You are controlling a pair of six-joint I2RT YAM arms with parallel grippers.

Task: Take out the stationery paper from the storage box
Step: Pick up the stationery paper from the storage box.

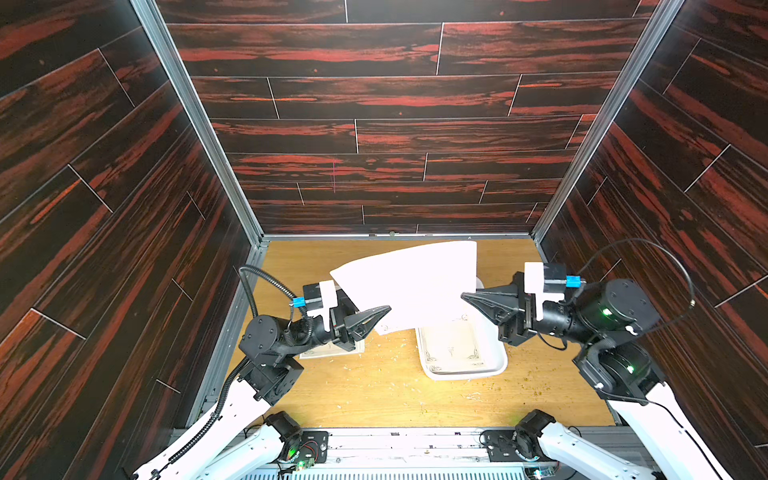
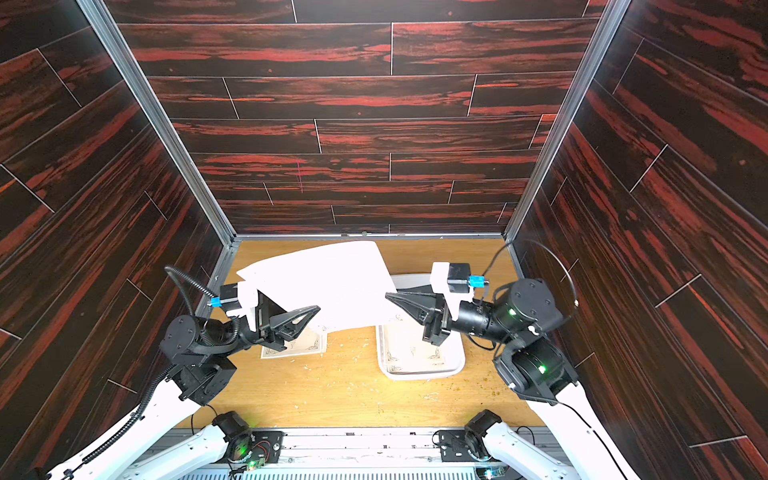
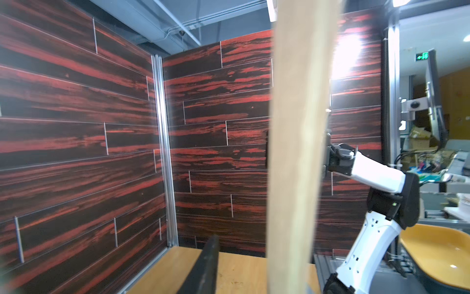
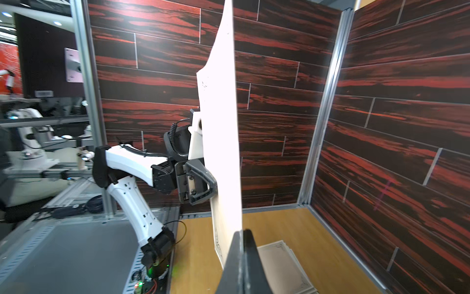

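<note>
Cream stationery paper (image 1: 409, 286), a single sheet, hangs in the air over the middle of the tan wood surface (image 1: 374, 399) and reaches toward 12 o'clock; both top views wash it out to plain white. The right claw (image 1: 464, 296) is pressed together on the sheet's 3 o'clock edge. Its wrist view shows both fingers (image 4: 250, 257) pinching the paper, which stands nearly edge-on. The left claw (image 1: 386, 309) meets the sheet near its 7 o'clock corner. In the left wrist view one dark finger (image 3: 206, 264) stands apart from the paper (image 3: 295, 152) and the other finger is hidden, so this claw looks spread, not gripping.

Below the right claw, at about 4 o'clock on the surface, sits the white storage box (image 1: 496, 368). It holds more sheets (image 1: 453, 349) with dark corner flourishes. At about 8 o'clock, partly under the left claw, a small stack of like sheets (image 2: 297, 347) lies flat on the wood. Pale scraps (image 1: 536, 380) dot the surface. Dark red-streaked panels (image 1: 374, 104) wall in three sides.
</note>
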